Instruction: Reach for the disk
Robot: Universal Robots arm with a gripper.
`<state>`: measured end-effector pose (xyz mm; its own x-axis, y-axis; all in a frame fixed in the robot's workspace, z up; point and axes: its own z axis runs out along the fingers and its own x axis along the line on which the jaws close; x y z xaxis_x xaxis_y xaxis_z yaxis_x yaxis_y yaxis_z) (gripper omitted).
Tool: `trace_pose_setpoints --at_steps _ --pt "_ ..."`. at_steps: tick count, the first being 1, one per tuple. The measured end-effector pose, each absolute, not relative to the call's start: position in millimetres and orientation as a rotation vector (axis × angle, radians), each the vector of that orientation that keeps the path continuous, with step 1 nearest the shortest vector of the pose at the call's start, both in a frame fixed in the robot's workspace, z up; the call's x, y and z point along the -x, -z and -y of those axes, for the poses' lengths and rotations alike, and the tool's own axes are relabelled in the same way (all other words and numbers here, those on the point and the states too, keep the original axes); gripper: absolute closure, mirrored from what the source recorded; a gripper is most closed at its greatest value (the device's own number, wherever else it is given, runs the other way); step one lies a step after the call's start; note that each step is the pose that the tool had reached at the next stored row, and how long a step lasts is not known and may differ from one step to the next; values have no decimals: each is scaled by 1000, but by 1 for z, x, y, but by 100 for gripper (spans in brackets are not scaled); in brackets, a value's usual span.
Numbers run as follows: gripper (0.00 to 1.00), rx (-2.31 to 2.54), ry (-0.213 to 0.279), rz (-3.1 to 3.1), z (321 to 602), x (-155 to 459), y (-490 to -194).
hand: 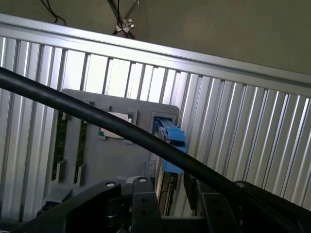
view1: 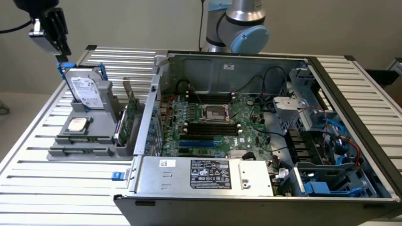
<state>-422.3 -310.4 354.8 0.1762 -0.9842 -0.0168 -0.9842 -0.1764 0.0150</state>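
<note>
The disk stands on edge in a slot at the far end of the grey holder, with its long axis upright and leaning slightly. Its labelled face is turned toward the holder's near end, and blue rails frame its edges. The gripper hangs just above that end of the holder, over the disk's upper blue corner, close to it but apart. The disk therefore lies straight below the fingers, and the way to it runs down along its long axis.

In the wrist view the fingers seem to stand a little apart with nothing between them. The disk appears there end-on as a blue strip in the holder's slot.

A black cable crosses that view in front of the holder and covers part of the disk's top edge and a small chip beside it. The lower part of the disk sits inside the slot, so how deep it goes is hidden.
</note>
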Motion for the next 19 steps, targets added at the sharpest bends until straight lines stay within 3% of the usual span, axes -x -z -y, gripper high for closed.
trace_pose_setpoints --at_steps 2,4,5,19 --pt "53 -2417 32 2008 310 423 -354" --pt "53 -2432 27 1994 310 423 -351" --pt "46 -2440 25 1985 310 423 -350" --pt "46 -2468 15 1962 310 423 -328"
